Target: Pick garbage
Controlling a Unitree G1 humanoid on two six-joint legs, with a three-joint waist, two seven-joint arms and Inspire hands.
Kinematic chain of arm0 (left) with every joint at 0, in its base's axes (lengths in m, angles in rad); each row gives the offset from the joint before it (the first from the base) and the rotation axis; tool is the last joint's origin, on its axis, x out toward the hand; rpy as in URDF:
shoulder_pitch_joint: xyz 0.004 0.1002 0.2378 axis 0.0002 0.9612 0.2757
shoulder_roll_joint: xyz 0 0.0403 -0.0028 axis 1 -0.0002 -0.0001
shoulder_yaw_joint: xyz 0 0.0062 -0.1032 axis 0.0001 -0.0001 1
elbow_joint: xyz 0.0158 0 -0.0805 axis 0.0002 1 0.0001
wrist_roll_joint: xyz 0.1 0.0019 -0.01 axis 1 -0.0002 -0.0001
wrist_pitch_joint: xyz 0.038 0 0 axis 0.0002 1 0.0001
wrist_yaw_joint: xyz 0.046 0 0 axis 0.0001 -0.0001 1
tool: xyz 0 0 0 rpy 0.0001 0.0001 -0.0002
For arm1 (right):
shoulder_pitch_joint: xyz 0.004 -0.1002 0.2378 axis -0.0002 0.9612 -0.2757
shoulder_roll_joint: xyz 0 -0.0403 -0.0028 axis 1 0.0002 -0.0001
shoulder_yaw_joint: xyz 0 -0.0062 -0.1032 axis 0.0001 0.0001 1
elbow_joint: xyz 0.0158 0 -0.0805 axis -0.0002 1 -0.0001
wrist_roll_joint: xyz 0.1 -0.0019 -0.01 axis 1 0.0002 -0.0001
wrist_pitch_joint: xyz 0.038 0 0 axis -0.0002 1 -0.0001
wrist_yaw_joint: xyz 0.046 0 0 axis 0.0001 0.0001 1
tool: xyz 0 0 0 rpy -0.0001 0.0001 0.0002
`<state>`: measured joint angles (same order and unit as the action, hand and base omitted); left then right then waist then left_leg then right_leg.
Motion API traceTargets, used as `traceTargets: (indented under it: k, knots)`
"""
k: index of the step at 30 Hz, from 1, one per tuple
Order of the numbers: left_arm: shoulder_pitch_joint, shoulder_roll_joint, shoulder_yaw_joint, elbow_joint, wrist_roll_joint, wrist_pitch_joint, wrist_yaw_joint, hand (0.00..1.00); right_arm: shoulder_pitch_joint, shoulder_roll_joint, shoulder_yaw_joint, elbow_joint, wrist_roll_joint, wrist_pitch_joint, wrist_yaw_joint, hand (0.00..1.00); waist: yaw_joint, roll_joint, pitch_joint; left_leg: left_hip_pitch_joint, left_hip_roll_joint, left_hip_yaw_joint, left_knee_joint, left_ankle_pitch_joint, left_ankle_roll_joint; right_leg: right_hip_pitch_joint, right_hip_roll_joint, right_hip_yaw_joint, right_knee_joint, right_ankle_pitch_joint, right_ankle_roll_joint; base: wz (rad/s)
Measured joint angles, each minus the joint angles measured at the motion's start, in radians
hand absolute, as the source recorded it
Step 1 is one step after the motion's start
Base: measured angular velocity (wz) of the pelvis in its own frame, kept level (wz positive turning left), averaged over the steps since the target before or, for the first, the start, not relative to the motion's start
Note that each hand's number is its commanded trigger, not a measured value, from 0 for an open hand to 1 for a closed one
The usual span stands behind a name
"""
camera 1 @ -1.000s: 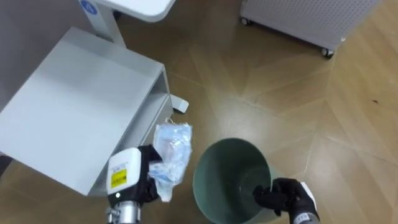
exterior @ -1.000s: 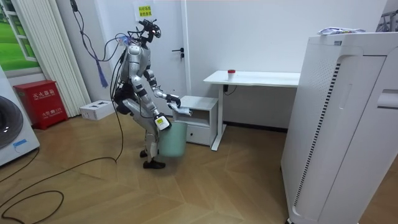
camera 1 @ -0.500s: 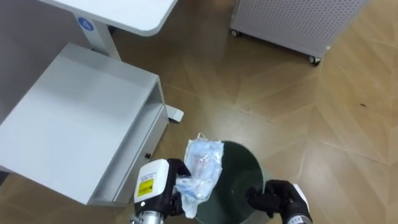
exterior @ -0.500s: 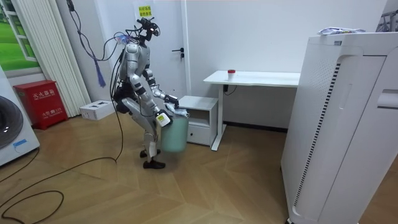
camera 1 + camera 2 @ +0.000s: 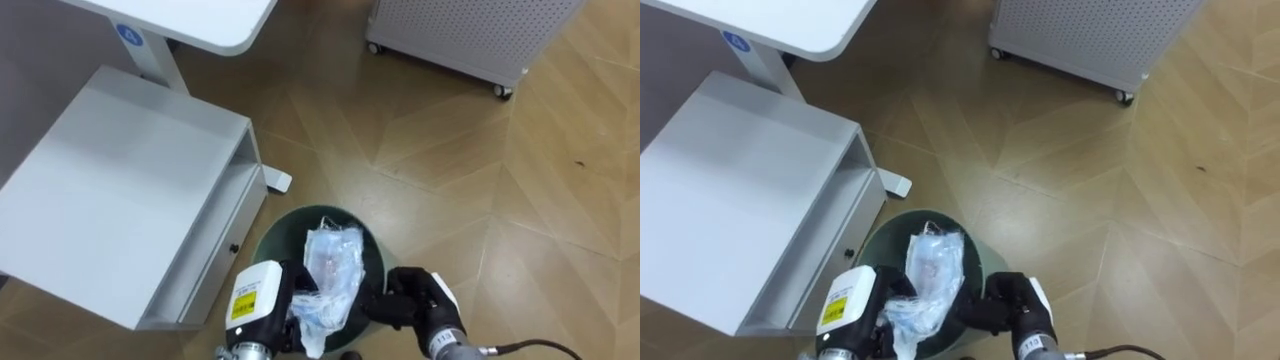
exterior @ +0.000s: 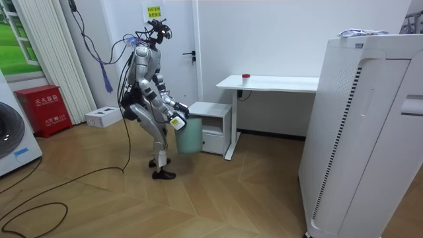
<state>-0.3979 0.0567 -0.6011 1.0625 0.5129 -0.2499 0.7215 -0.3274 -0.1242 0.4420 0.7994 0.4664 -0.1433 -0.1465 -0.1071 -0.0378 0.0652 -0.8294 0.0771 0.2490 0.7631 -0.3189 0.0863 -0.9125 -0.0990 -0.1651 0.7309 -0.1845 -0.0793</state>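
While standing at the front of the low white metal cabinet (image 5: 120, 190) beside the white desk (image 5: 200, 15), clenches the left hand (image 5: 288, 302) round the lower end of a crumpled clear plastic bag (image 5: 331, 262) and holds it upright over the mouth of a round dark-green plastic bin (image 5: 272, 236). Grips the bin's right rim with the right hand (image 5: 415, 296), fingers curled over the edge, keeping it raised off the wooden floor (image 5: 560, 200). Beyond, well apart, faces a white perforated unit on castors (image 5: 470, 30).

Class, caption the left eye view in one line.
The left hand holds a crumpled plastic bag over the green bin gripped by the right hand.
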Motion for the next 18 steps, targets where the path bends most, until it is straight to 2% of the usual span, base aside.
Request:
traceTargets:
  k: [9, 18]
  knots:
    - [-0.007, 0.013, 0.003, 0.018, 0.004, 0.000, -0.033, 0.00, 0.011, -0.001, 0.008, -0.043, -0.014, 0.000, 0.044, 1.00, 0.005, 0.001, 0.0001, -0.018, 0.001, 0.000, 0.000, 0.000, 0.001, -0.015, -0.002, -0.006, -0.003, 0.000, 0.000, 0.00]
    - [-0.007, 0.026, 0.007, 0.017, 0.003, 0.000, -0.037, 0.00, 0.017, -0.013, 0.008, -0.043, -0.013, 0.000, 0.059, 1.00, 0.033, 0.010, 0.0012, -0.017, 0.001, -0.001, 0.000, 0.000, 0.001, -0.016, -0.003, -0.007, -0.002, 0.000, 0.000, 0.00]
